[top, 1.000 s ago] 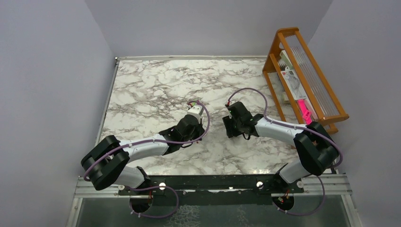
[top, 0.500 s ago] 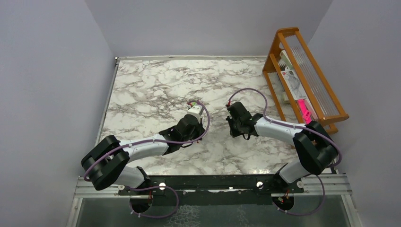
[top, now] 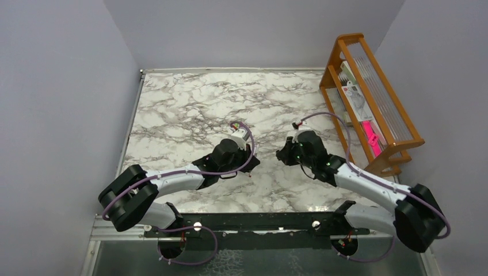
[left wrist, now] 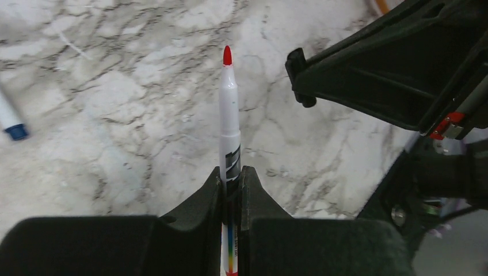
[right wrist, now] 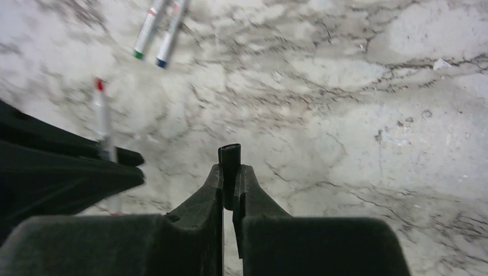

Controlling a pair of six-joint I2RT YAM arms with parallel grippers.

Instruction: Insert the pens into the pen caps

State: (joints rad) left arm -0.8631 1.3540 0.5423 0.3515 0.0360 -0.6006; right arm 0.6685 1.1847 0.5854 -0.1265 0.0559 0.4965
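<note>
A green-tipped pen [right wrist: 147, 29] and a blue-tipped pen [right wrist: 171, 30] are seen lying side by side on the marble table [right wrist: 345, 86]. A red-tipped pen [left wrist: 229, 109] is clamped in the left gripper [left wrist: 231, 175], tip projecting forward. A black cap [right wrist: 229, 155] is pinched between the narrowed fingers of the right gripper [right wrist: 230, 172].
</note>
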